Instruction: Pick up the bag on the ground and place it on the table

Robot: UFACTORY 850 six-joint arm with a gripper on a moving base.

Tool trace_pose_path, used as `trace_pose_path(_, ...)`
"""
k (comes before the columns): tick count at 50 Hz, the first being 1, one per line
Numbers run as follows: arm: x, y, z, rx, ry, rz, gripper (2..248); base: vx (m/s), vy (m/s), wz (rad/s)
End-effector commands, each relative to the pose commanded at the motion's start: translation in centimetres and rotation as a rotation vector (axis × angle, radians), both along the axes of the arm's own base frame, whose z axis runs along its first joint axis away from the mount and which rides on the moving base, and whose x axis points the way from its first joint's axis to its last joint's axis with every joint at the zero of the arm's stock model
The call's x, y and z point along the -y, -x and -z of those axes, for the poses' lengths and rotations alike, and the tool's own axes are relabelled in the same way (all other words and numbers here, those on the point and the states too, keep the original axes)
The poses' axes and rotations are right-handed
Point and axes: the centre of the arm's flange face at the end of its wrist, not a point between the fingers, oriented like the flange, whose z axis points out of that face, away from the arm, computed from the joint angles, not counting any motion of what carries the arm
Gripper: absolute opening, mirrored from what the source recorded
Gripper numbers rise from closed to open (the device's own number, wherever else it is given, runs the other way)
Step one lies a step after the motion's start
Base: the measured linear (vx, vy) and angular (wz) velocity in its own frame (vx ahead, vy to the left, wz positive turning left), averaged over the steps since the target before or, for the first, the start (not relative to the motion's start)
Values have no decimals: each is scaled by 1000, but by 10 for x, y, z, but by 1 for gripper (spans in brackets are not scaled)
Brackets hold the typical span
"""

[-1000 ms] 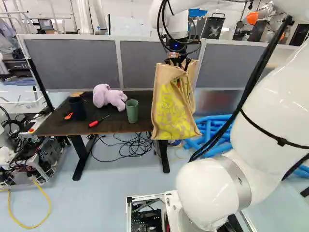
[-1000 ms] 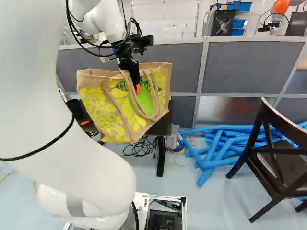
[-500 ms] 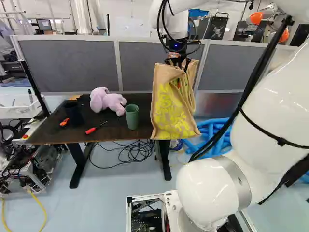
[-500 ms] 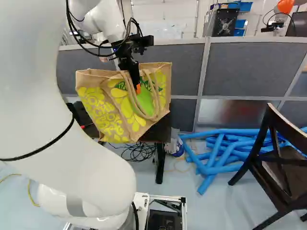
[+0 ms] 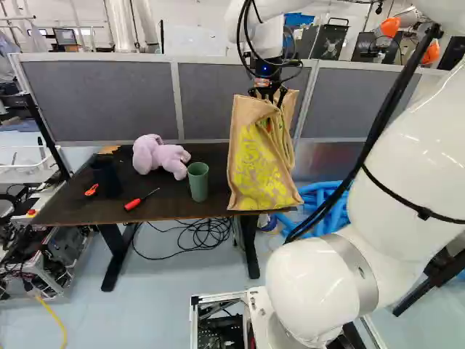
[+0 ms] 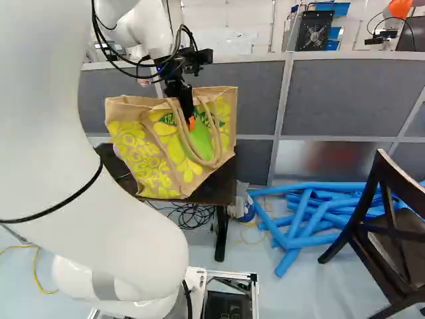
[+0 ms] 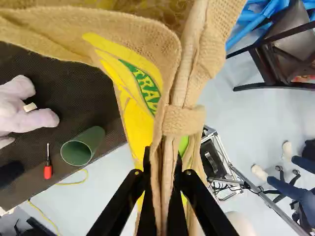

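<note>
High up in the right base view, my gripper grips the tan jute bag with yellow print by its top edge and handle. In the wrist view both fingers of my gripper press the bag's cloth and strap between them. The bag hangs upright and, in the left base view, covers the right end of the dark table; whether its bottom touches the table cannot be told.
On the table are a purple plush toy, a green cup, a dark cup and a red screwdriver. A grey partition stands behind. Blue tubes and a dark chair are to the right.
The base has moved, bringing the table nearer and shifting the scene in both base views. The bag stays in my gripper, and the arm holds the same pose against its lowest joint.
</note>
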Motion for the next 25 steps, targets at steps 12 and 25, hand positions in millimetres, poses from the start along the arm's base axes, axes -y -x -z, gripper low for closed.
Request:
trace_pose_path(12, 0, -2, 0, 0, 0, 0, 21, 0, 0, 0)
trace_pose_path(25, 1, -17, 0, 0, 9, 0, 21, 0, 0, 0)
